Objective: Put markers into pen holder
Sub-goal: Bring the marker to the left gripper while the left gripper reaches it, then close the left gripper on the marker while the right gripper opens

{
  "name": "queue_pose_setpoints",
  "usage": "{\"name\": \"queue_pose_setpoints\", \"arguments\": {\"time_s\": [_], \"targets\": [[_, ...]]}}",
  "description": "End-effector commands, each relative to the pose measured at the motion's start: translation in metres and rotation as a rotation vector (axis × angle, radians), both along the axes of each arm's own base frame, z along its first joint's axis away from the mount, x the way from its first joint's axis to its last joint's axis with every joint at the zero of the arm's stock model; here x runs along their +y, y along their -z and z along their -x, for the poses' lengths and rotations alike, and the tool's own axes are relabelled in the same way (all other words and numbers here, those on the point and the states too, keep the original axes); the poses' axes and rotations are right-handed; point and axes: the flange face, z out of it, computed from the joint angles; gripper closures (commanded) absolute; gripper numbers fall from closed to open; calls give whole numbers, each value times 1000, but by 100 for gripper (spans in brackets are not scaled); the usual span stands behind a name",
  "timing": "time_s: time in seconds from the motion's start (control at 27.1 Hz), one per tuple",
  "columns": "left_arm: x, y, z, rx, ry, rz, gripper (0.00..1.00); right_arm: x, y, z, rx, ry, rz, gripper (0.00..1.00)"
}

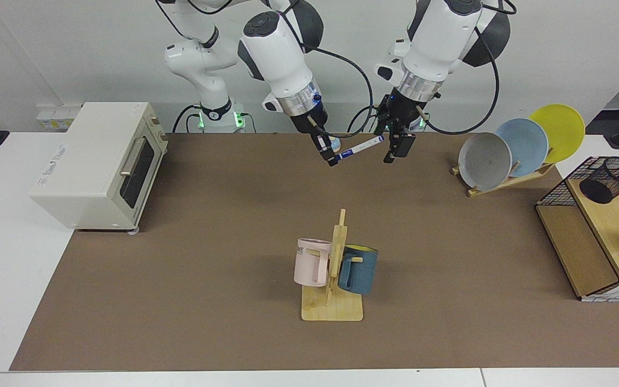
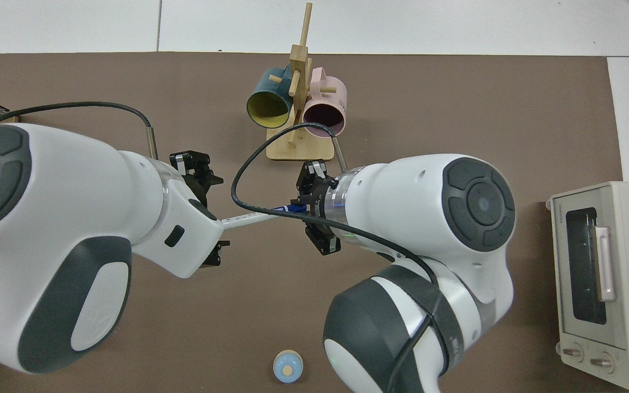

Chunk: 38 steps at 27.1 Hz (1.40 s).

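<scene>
Holding the marker (image 1: 359,148) by its blue-capped end, the right gripper (image 1: 332,159) hung in the air above the brown mat (image 1: 180,301) at about twelve o'clock from the mug rack (image 1: 333,301); its fingers were pinched on the cap, and the white barrel slanted up and away from them toward the left gripper (image 1: 395,150); that gripper hung just beside the marker's free end, its fingers spread wide with the tip at or just inside the gap between them; whether a pad touched the barrel could not be told; in the top view the left gripper's fingers (image 2: 197,166) stood clearly apart on either side of the barrel (image 2: 246,219), whose far end was hidden under the arm's wrist. The step in hand looked like a hand-over, from the arm that fetched the marker to the arm nearer the goal; the pen holder (image 1: 609,180) stood upright on the wooden shelf inside the wire basket (image 1: 551,193), well apart at roughly three o'clock from the two grippers, and held nothing that could be seen. The next move probably called for the left fingers to close squarely on the barrel before the right ones let go; otherwise the marker could drop to the mat; after that, a carry over the plate rack (image 1: 503,180) to the holder's mouth, which faced up.
</scene>
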Motion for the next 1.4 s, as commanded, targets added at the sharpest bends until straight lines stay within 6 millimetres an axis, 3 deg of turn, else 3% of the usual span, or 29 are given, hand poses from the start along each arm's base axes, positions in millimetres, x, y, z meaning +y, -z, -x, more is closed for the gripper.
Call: {"name": "queue_pose_setpoints", "arguments": {"time_s": [0.0,0.59,0.74,0.88,1.18,1.29,1.36], "targets": [[-6,8,7,-4,-30,19,1,3,0,-2,-18,28,3,100],[-8,9,7,-6,-60,26,22,5,14,4,-5,7,44,100],[-6,10,7,-1,-64,25,35,4,14,4,-7,4,45,100],[-7,10,7,2,-79,24,55,5,15,4,-5,4,45,100],[-6,13,10,10,-85,17,55,9,11,6,-6,12,30,100],[-6,14,10,12,-86,14,70,12,13,7,-3,15,30,100],[-5,15,10,18,-87,12,86,12,12,7,-3,16,27,100]]}}
